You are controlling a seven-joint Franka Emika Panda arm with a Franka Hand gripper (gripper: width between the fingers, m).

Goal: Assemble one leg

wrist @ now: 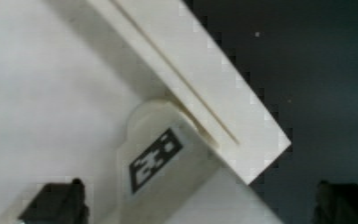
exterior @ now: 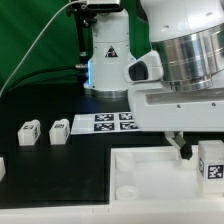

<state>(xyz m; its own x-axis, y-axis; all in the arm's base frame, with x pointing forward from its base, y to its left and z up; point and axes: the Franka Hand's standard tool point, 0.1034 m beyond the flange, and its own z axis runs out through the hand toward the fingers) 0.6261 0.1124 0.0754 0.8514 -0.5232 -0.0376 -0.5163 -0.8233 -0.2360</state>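
Observation:
My gripper point(exterior: 193, 152) hangs low over the exterior view's right end of the large white panel point(exterior: 140, 178). A leg point(exterior: 211, 163), a small white block with a black-and-white tag, lies right beside it at the panel's right end. In the wrist view the two dark fingertips point(wrist: 55, 203) stand wide apart. The panel's raised edge point(wrist: 197, 85) and the tagged leg point(wrist: 158, 155) lie below the gap between them. My gripper point(wrist: 204, 206) is open and grips nothing. Two more legs point(exterior: 28, 132) point(exterior: 58, 131) lie on the black table at the exterior view's left.
The marker board point(exterior: 105, 123) lies behind the panel, near the robot's base point(exterior: 108, 55). Another white piece point(exterior: 2, 168) shows at the exterior view's left edge. A green wall and cables are at the back.

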